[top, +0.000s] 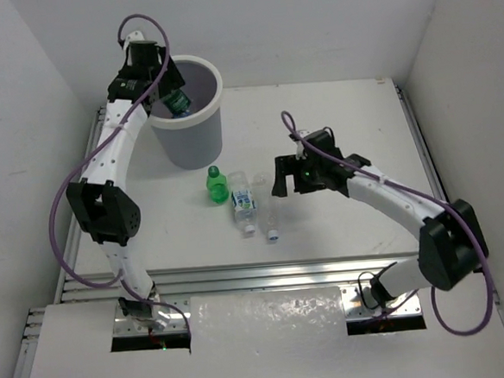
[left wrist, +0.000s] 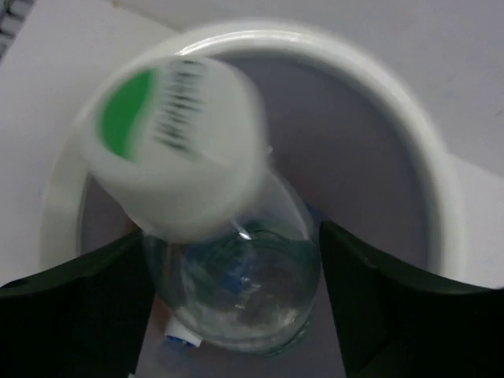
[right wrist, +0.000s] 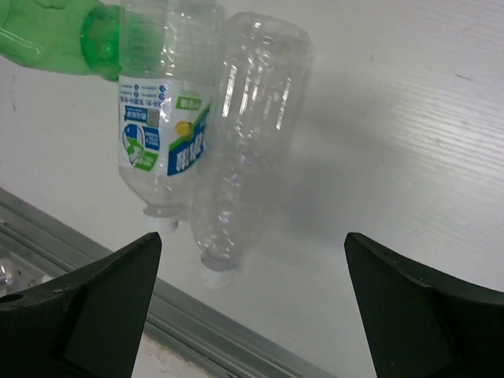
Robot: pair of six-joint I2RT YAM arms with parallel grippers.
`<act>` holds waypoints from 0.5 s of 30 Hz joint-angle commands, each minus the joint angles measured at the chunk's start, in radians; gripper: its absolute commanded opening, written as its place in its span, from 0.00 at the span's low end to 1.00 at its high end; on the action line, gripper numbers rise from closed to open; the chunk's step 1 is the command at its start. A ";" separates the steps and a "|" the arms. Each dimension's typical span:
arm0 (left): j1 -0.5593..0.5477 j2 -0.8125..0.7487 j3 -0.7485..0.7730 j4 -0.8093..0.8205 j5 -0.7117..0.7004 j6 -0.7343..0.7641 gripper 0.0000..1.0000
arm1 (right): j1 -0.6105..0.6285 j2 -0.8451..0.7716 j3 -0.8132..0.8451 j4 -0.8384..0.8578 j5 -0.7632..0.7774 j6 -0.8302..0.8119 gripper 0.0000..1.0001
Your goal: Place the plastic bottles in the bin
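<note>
Plastic bottle, clear with a dark green label [top: 177, 102]: sits tilted in the mouth of the round grey-lavender plastic bin with a white rolled rim [top: 188, 141], its white cap nearest the wrist camera and blurred. Left gripper [left wrist: 235, 268] is directly over the bin opening. Its fingers [left wrist: 71, 315] are spread wide, with the bottle's wall filling the gap between them. I cannot tell whether it is pinched or loose. Blue and white fragments of other bottles show through it, down inside the bin. Three more lie on the white table [top: 342, 122] just in front of the bin, toward the arm bases. They are a green plastic bottle [top: 216, 184] closest to the bin, then a clear plastic bottle with a blue-white label [top: 243, 202], then a clear unlabelled plastic bottle [top: 271, 218]. The last two lie side by side and touching. Right gripper [right wrist: 252, 240] hovers above the table beside the unlabelled one, farther from the bin, with its fingers apart and nothing between them.
</note>
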 commanded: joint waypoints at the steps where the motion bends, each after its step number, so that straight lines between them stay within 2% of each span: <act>1: 0.013 -0.024 0.053 -0.038 0.024 0.010 0.80 | 0.053 0.100 0.107 0.003 0.078 0.004 0.97; 2: 0.013 -0.041 0.033 -0.025 0.048 0.010 0.91 | 0.062 0.133 0.117 0.004 0.084 0.007 0.97; 4: 0.013 -0.096 -0.021 -0.002 0.053 0.007 0.99 | 0.091 0.228 0.149 -0.005 0.118 0.017 0.95; 6: 0.013 -0.167 -0.062 -0.001 0.062 0.013 1.00 | 0.113 0.306 0.160 -0.008 0.146 0.022 0.94; 10: 0.011 -0.315 -0.160 -0.009 0.080 0.029 1.00 | 0.130 0.389 0.143 0.026 0.154 0.033 0.84; 13: 0.008 -0.473 -0.311 0.041 0.160 0.033 1.00 | 0.128 0.414 0.098 0.110 0.083 0.005 0.68; 14: 0.005 -0.551 -0.390 0.054 0.203 0.033 1.00 | 0.128 0.415 0.097 0.104 0.103 -0.001 0.52; 15: 0.002 -0.588 -0.430 0.069 0.227 0.033 1.00 | 0.127 0.409 0.092 0.086 0.130 -0.007 0.44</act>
